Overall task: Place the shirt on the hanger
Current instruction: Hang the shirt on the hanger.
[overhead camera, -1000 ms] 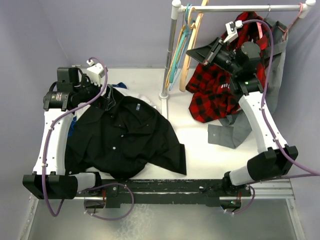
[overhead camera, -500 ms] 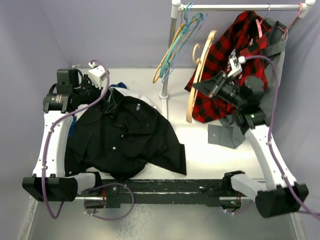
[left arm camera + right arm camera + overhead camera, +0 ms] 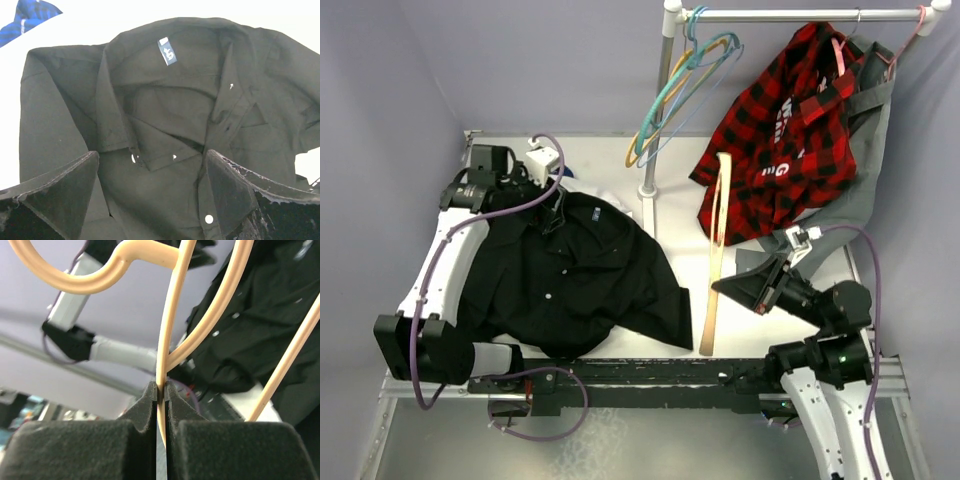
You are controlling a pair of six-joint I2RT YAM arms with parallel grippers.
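Top view: the black shirt [image 3: 570, 280] is lying crumpled on the left half of the counter [image 3: 600, 160], front up with a few white buttons showing. Its lower edge disappears behind the rail by the arm bases, and a bit of white cloth [image 3: 620, 205] pokes out from under it. The left hand [image 3: 552, 205] sits over the collar end. On its own camera the jaws stand wide apart with the open collar and neck label between them, but I can't tell if the pads actually touch the fabric. There's a scrap of blue cloth [image 3: 30, 15] cut off in that view's corner. The hanger [image 3: 717, 240] is off the rack [image 3: 665, 100] and well clear of the shirt. From above it's edge-on, just a thin tan strip, so the hook is hard to pick out. The right hand [image 3: 720, 288] is clamped tight on it, and the wrist cam shows the pads squeezed onto a thin bit of it, with the hook cut off at the frame edge. A plaid shirt [image 3: 770, 150] hangs on the rack, partly covering a grey garment [image 3: 790, 265].
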